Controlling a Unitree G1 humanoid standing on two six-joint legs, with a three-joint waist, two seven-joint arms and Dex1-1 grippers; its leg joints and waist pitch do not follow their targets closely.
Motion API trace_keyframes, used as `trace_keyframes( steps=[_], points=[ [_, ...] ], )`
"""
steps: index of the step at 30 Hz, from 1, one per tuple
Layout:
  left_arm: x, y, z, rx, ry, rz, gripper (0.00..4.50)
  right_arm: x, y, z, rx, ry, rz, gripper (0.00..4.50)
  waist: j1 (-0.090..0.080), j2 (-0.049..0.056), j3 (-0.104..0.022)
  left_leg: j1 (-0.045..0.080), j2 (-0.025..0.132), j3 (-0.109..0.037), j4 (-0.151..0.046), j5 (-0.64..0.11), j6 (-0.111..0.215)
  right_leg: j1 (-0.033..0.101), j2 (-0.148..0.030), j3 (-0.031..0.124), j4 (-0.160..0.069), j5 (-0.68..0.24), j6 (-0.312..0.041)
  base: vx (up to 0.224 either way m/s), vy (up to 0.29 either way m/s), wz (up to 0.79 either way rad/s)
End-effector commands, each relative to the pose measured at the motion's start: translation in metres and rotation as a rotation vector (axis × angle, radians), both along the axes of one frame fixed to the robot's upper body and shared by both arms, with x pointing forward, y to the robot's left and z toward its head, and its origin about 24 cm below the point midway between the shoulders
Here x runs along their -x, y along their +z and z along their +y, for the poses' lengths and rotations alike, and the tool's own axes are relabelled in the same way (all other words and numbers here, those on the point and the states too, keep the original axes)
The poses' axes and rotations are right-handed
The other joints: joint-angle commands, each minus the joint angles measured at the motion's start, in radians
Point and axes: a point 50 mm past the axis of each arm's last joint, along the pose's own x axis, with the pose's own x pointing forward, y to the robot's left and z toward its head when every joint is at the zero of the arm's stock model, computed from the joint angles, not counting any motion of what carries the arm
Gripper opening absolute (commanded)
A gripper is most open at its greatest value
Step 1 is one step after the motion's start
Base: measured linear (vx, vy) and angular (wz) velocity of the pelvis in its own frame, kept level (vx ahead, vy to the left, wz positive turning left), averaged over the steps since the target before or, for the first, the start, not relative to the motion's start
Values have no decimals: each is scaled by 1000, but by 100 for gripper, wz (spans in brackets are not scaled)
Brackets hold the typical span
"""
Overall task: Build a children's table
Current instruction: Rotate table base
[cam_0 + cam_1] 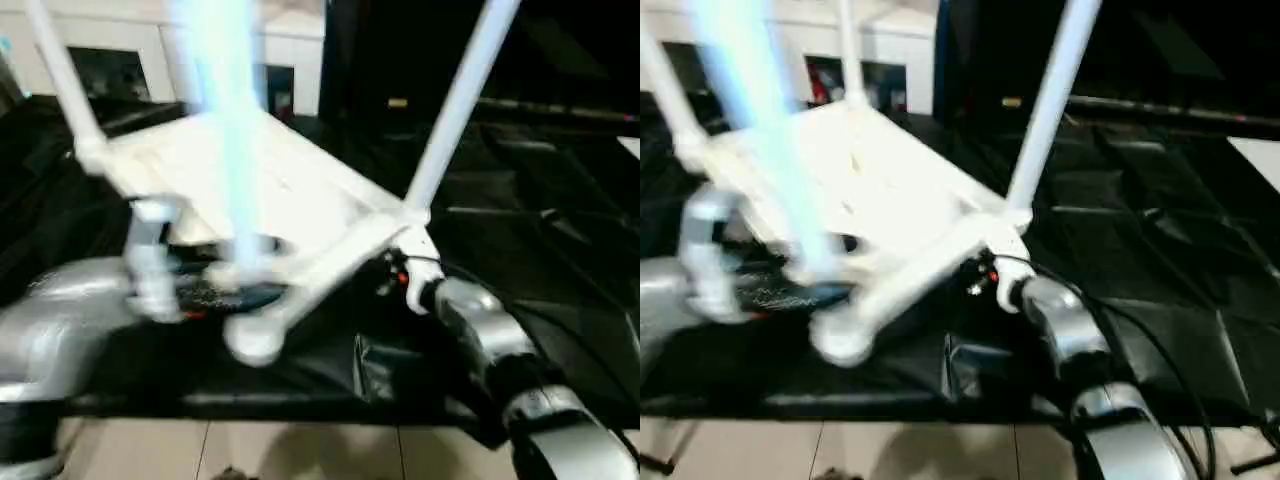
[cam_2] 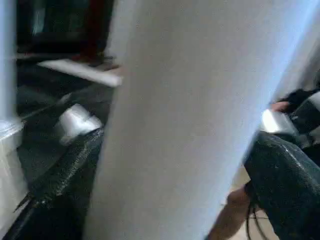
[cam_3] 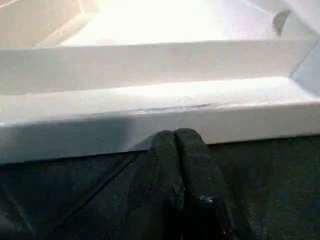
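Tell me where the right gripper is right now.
In the right wrist view the right gripper is shut, its tips against the lower edge of the tabletop. In the head views that arm reaches to the tabletop's near right corner, beside a leg.

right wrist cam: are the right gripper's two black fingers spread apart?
No. The right gripper has its two black fingers pressed together, tips up against the rim of the white plastic rectangular tabletop.

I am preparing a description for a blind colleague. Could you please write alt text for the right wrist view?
The right tool, its two black fingers pressed together and shut, points at the lower rim of the white plastic tabletop. The tabletop's ribbed underside shows above that rim. Dark cloth lies under and beside the tool.
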Motion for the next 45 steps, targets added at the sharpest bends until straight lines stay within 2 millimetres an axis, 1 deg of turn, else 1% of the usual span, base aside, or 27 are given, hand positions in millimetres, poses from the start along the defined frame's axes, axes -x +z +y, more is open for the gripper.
trace_keyframes(
  steps=[1,3,7,9,10,11,12,15,16,17,20,22,23,24,25,27,28,30,32,33,36,37,38,39,41,44,45],
  points=[
    [3,4,-20,1,-93,-28,447,-1,6,17,-24,85,-25,0,2,12,-65,27,54,-30,-76,-274,-51,41,-65,43,-64,-236,-215,0,0,0],
    [-3,4,-35,16,-103,-47,447,1,5,23,-24,122,-25,0,-3,6,-68,24,52,-29,-73,-255,-44,44,-65,43,-64,-216,-214,0,0,0],
    [-13,0,-66,-3,-115,-87,447,3,5,31,-41,151,-25,0,-9,3,-70,20,52,-29,-68,-216,-17,49,-68,43,-64,-185,-223,0,0,0],
    [-19,-4,-73,-24,-93,-112,447,2,5,31,-37,141,-32,0,-10,13,-70,21,53,-30,-68,-217,-13,48,-67,42,-64,-178,-227,0,0,0],
    [-22,-6,-76,-39,-76,-123,447,1,5,31,-38,135,-33,0,-13,8,-70,21,53,-30,-68,-225,-11,48,-67,41,-66,-183,-229,0,0,0],
    [-25,-8,-78,-57,-53,-135,447,1,5,31,-38,127,-36,0,-15,8,-70,21,54,-31,-68,-238,-10,48,-68,40,-67,-198,-233,0,0,0],
    [-30,-11,-78,-83,-19,-150,447,0,5,30,-33,115,-42,0,-14,14,-70,22,55,-32,-68,-242,-11,47,-67,41,-68,-199,-233,0,0,0],
    [-42,-19,-75,-167,81,-186,447,-3,6,25,-21,77,-60,0,-14,12,-71,23,55,-32,-69,-240,-9,47,-65,39,-66,-183,-232,0,0,0],
    [-42,-20,-74,-171,85,-188,447,-3,6,24,-20,75,-60,0,-15,15,-72,24,55,-31,-69,-240,-11,47,-65,39,-65,-172,-236,0,0,0],
    [-47,-28,-69,-247,118,-216,447,-3,6,18,-34,65,-56,0,-13,11,-73,23,55,-31,-68,-234,-3,49,-66,39,-63,-153,-243,0,0,0],
    [-56,-36,-69,-314,198,-277,447,-2,5,10,-34,61,-55,0,-11,13,-73,24,55,-31,-67,-232,5,48,-65,38,-65,-143,-242,0,0,0],
    [-59,-37,-72,-298,218,-292,447,-1,5,4,-33,63,-60,0,-6,14,-72,26,57,-31,-68,-244,3,47,-68,38,-66,-148,-244,0,0,0],
    [-58,-36,-71,-274,206,-278,447,-1,7,1,-42,68,-62,0,-1,26,-72,27,58,-33,-69,-258,-7,47,-70,38,-64,-158,-249,0,0,0],
    [-58,-36,-71,-274,206,-278,447,-1,7,1,-42,68,-62,0,-1,26,-72,27,58,-33,-69,-258,-7,47,-70,38,-64,-158,-249,0,0,0],
    [-55,-35,-70,-245,173,-255,447,0,9,-5,-55,73,-65,0,0,17,-72,27,57,-30,-68,-265,-5,47,-68,38,-67,-160,-251,0,0,0],
    [-50,-36,-65,-219,110,-226,447,1,13,-15,-60,80,-73,0,6,18,-73,25,57,-31,-68,-254,2,50,-68,38,-63,-144,-259,0,0,0],
    [-49,-40,-60,-216,91,-218,447,3,14,-23,-53,92,-79,0,9,24,-72,27,56,-30,-68,-252,2,48,-67,37,-64,-143,-261,0,0,0],
    [-51,-46,-52,-238,95,-224,447,7,17,-32,-37,128,-86,0,14,27,-70,27,56,-28,-67,-253,11,48,-64,36,-66,-146,-258,0,0,0],
    [-52,-49,-47,-259,94,-225,447,10,18,-37,-27,155,-87,0,16,25,-70,27,56,-27,-68,-265,10,48,-62,36,-68,-173,-247,0,0,0],
    [-53,-51,-43,-275,94,-224,447,12,20,-40,-21,171,-87,0,18,30,-70,27,56,-28,-68,-272,7,47,-63,36,-69,-186,-244,0,0,0],
    [-53,-55,-28,-339,63,-199,447,20,25,-50,-8,220,-81,0,26,35,-70,29,59,-29,-70,-271,8,46,-61,36,-68,-179,-238,0,0,0],
    [-53,-57,-23,-365,54,-195,447,22,26,-52,-2,233,-79,0,27,33,-71,28,58,-29,-69,-265,9,47,-62,35,-65,-175,-243,0,0,0],
    [-55,-61,-13,-448,46,-212,447,26,29,-58,23,263,-72,0,30,36,-69,29,58,-29,-69,-273,9,44,-63,36,-69,-192,-239,0,0,0],
    [-55,-61,-10,-468,40,-212,447,27,29,-59,29,271,-69,0,31,35,-68,28,58,-29,-69,-275,9,44,-63,36,-70,-204,-235,0,0,0],
    [-57,-64,0,-548,26,-225,447,32,32,-62,37,294,-51,0,35,42,-67,31,58,-30,-71,-284,6,42,-63,37,-74,-232,-222,0,0,0],
    [-58,-66,10,-605,3,-198,447,35,35,-64,39,316,-42,0,36,45,-68,30,60,-32,-72,-289,-4,41,-68,37,-71,-237,-228,0,0,0],
    [-59,-66,12,-634,-11,-202,420,36,37,-63,48,330,-45,0,36,48,-68,30,59,-31,-72,-296,-9,40,-69,37,-73,-243,-234,0,0,0]
  ],
)
